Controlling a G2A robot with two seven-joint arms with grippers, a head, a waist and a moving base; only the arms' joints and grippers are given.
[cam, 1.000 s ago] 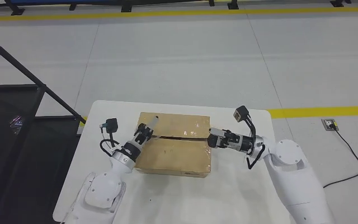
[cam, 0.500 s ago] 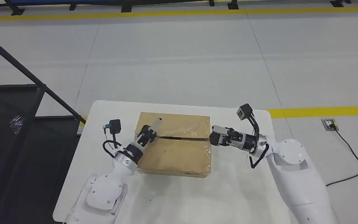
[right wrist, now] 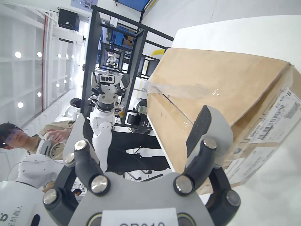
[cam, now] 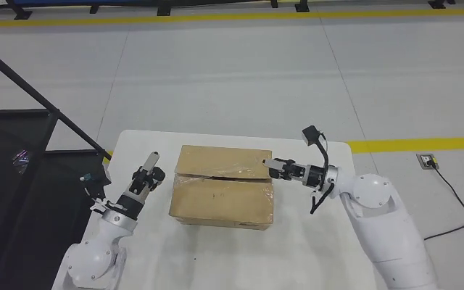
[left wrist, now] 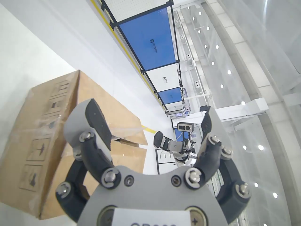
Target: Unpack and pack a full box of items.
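Left gripper [left wrist: 150,116]: fingers spread wide, nothing between the pads. In the top view it [cam: 150,165] hangs over the table [cam: 304,246] just off the left end of the cardboard box [cam: 221,192]. A strip of bare tabletop lies between them, so no contact. From its own wrist camera, one finger [left wrist: 96,121] covers part of the box's upper edge.

Right gripper [right wrist: 143,123]: fingers likewise spread, holding nothing. The top view puts it [cam: 270,167] at the right end of the box, level with the seam [cam: 217,175] between the two top flaps. In the wrist picture one fingertip [right wrist: 200,128] overlaps the box's top edge. Whether it touches the cardboard or sits just clear cannot be told.

Box: near the middle of the table, flaps down, contents hidden beneath them. Clear tape [right wrist: 181,90] runs along the seam, crumpled and lifted in places; how far it holds the flaps is hard to make out. A dark gap [left wrist: 127,142] shows between the flaps toward the right end. Paper label [right wrist: 279,116] sits on the right end face, cut off at the picture's edge. Handling symbols [left wrist: 37,147] are printed on the left end face, partly under wrinkled tape.
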